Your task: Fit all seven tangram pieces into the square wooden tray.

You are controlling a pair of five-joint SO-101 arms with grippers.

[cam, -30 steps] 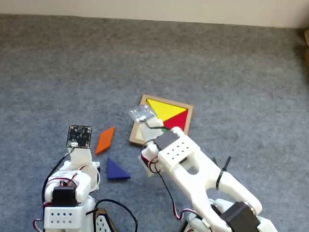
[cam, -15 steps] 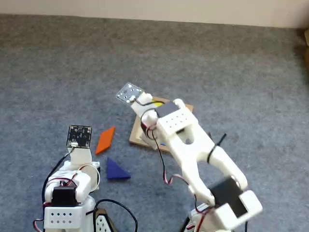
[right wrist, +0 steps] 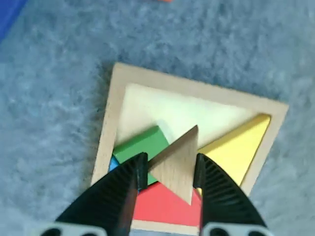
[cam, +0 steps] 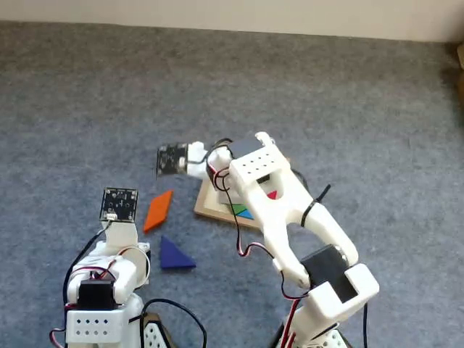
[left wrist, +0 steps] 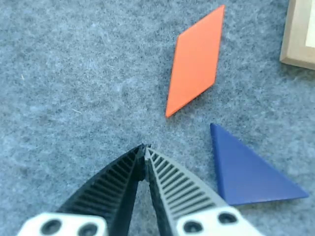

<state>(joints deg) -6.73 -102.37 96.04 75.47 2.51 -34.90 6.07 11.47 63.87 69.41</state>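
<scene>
Over the last second the right arm has swung up and across the tray, so that its wrist now pokes out past the tray's left edge in the high view. The left arm and the two loose pieces have kept their places.

The right hand (right wrist: 170,161) is partly closed, its two fingers pressed against the sides of a plain wooden triangle (right wrist: 178,164), which it holds above the tray (right wrist: 110,123). Under the triangle, the tray holds a green piece (right wrist: 141,143) with a sliver of a blue piece (right wrist: 113,162) beside it, a red piece (right wrist: 157,206) along the near rim and a yellow piece (right wrist: 240,147) towards one corner. The pale floor of the tray is bare along the far side.

The left hand (left wrist: 146,150) is fully closed with nothing in it, its tips together just above the table (left wrist: 74,64). Near it lie an orange piece (left wrist: 196,61) and a blue triangle (left wrist: 243,172), close to each other but apart. Both rest flat on the table, outside the tray, to its left in the high view.
</scene>
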